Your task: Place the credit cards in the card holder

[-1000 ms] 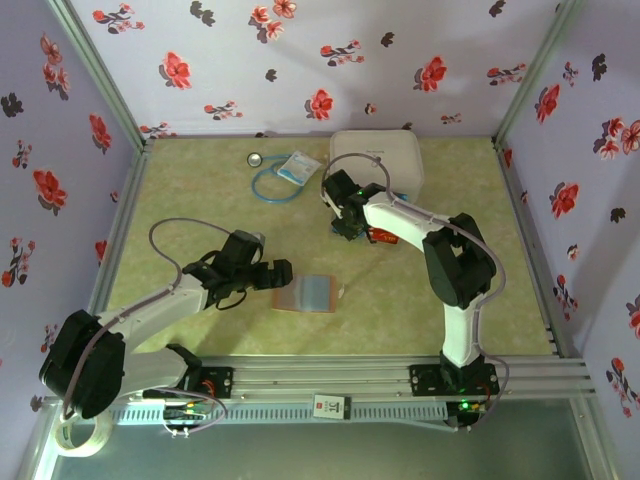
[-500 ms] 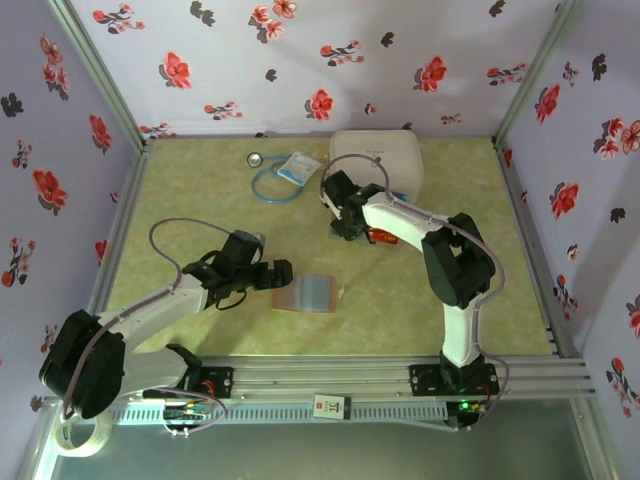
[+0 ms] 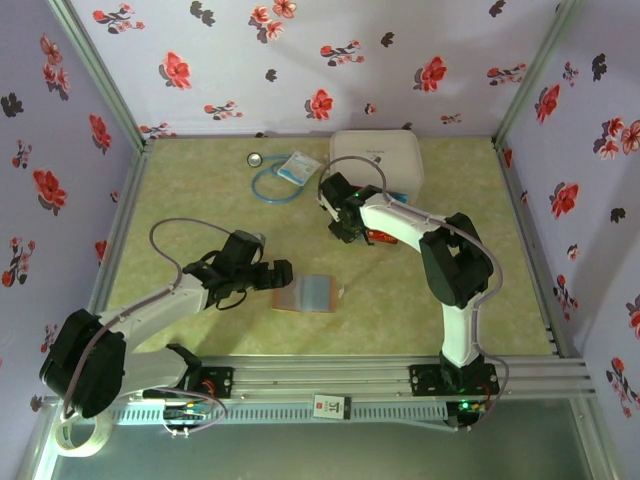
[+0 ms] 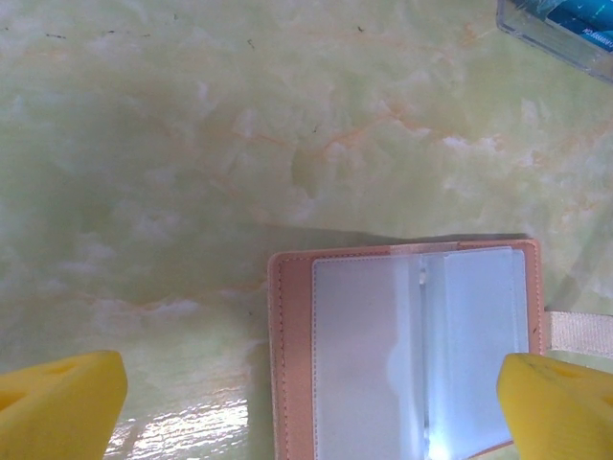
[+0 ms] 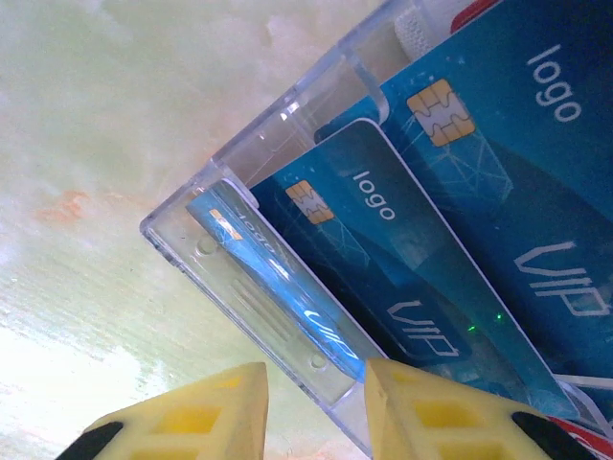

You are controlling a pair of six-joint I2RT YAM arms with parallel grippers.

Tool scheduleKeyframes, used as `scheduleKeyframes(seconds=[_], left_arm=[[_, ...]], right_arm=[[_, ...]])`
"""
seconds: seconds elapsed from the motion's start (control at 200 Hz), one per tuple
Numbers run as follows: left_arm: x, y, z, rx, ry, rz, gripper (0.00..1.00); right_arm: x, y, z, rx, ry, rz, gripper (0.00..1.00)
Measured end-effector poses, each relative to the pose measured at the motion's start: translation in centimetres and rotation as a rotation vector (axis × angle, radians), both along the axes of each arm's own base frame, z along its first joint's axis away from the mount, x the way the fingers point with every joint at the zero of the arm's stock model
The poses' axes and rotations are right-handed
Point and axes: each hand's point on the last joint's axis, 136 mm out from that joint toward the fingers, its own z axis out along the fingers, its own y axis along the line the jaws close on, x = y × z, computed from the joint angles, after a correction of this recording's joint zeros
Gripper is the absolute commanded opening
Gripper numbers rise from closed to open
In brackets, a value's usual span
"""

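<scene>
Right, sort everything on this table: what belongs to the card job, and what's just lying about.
For the job:
- credit cards
- clear box holding them
- card holder, lying open

Lying about:
- white zip case
- blue cord loop
- small packet
- round disc

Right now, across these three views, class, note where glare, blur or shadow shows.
Left wrist: glare on the table and the wallet's clear sleeve; right wrist: yellow fingertips blurred, blue cards sharp; top view: even light, faint shadows.
</scene>
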Motion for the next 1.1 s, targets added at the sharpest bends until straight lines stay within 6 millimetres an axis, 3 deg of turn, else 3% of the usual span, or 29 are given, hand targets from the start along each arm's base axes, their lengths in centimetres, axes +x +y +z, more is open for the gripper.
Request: scheduleKeyframes(seconds=[1.1], left_arm=[[0.09,-0.07,-0.15,0.001,0.001,0.0,1.0]], right_arm=[[0.82,0.4,0.87,0.001,-0.06,0.016,0.34]])
